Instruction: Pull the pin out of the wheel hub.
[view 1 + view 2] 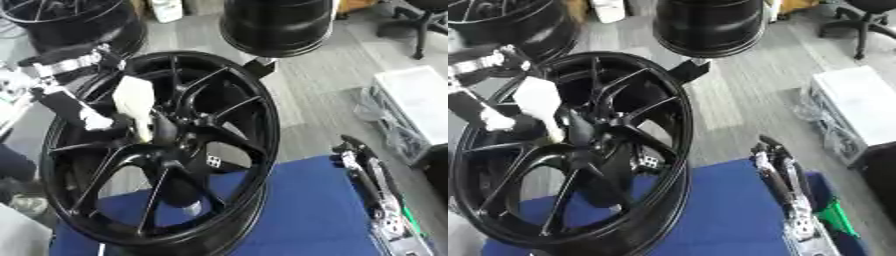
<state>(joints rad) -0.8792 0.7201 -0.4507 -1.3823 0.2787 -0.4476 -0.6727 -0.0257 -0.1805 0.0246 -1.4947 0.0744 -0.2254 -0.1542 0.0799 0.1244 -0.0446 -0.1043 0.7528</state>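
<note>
A large black wheel hub (219, 165) lies flat on a blue surface (306, 210), its spokes facing up. A white pin (134, 102), wide at the top and tapering downward, sticks out near the hub's centre. My left hand (83, 112) comes in from the left over the rim, and its fingers are beside the pin's wide upper part. My right hand (363, 170) is at the lower right beside the hub, fingers relaxed and pointing up, holding nothing.
A second black wheel (70, 20) stands at the top left, and a black rim barrel (276, 25) stands on the floor at the top centre. At the right stand a white box (411, 95) and an office chair (424, 20). A green object (833, 215) lies near my right wrist.
</note>
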